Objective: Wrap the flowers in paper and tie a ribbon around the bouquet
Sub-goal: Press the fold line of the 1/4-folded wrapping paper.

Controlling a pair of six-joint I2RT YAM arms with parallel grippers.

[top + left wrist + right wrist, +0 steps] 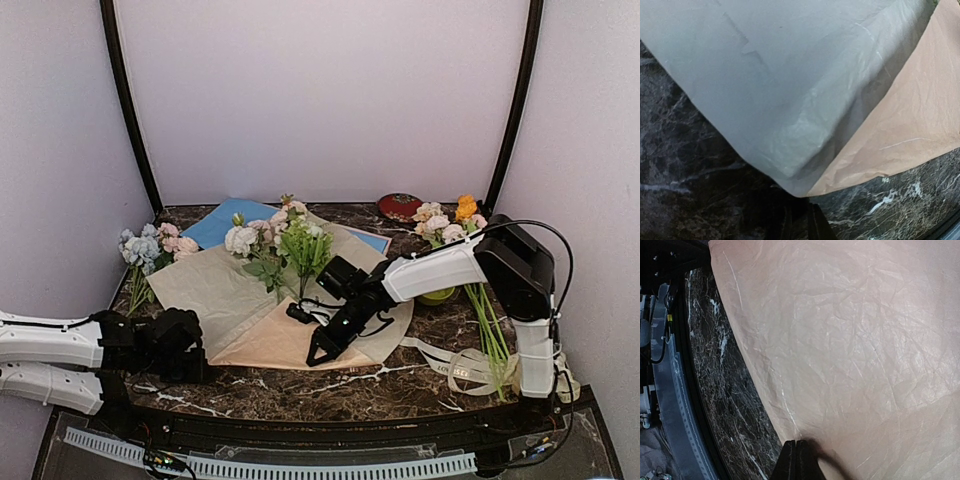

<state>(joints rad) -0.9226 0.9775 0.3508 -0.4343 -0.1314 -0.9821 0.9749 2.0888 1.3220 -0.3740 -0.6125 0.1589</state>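
Note:
The flowers (272,242), pale pink and cream blooms with green leaves, lie on the paper (275,342). The paper's near part is folded over, tan side up, on the pale side. No wrapped bouquet is in view. My left gripper (200,358) (804,206) sits at the near-left fold corner, jaws a narrow gap apart, the corner's tip at its fingertips. My right gripper (318,352) (797,444) is shut and empty, its tips down on the tan paper (855,340) close to the near edge. The ribbon (452,366) lies in loops at the right.
A light blue sheet (215,225) lies under the paper at the back. A bunch with blue blooms (145,250) lies at the left. A bunch with an orange bloom (452,218) lies at the right, its stems (490,330) running forward. A red dish (400,206) sits behind.

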